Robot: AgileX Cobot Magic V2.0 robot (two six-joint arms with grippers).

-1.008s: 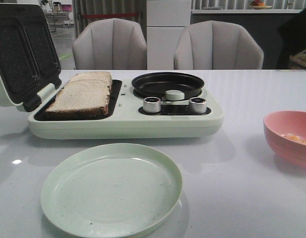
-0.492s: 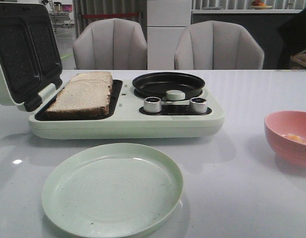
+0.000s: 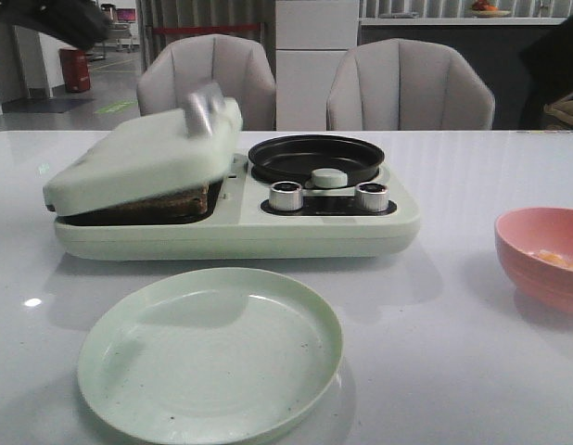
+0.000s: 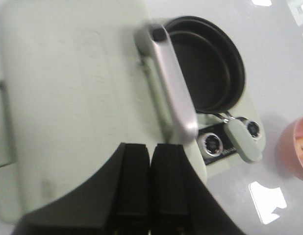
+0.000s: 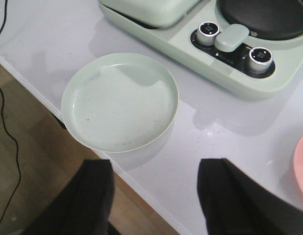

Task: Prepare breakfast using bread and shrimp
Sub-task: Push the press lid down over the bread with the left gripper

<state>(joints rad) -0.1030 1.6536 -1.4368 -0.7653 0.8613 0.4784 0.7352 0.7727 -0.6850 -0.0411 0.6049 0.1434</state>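
I judge I am on the toasting step: my left hand (image 4: 150, 186), fingers pressed together and empty, sits just over the sandwich-maker lid (image 3: 143, 153) lowered onto the bread (image 3: 166, 201); my right hand (image 5: 154, 196), spread, waits near the plate (image 5: 119, 100); next, the shrimp (image 3: 555, 259) in the pink bowl (image 3: 537, 255).

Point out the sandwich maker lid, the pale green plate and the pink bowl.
sandwich maker lid (image 3: 138, 158), front view, middle of its pale green outer shell.
pale green plate (image 5: 119, 100), right wrist view, bare flat centre.
pink bowl (image 3: 537, 255), front view, outer front wall.
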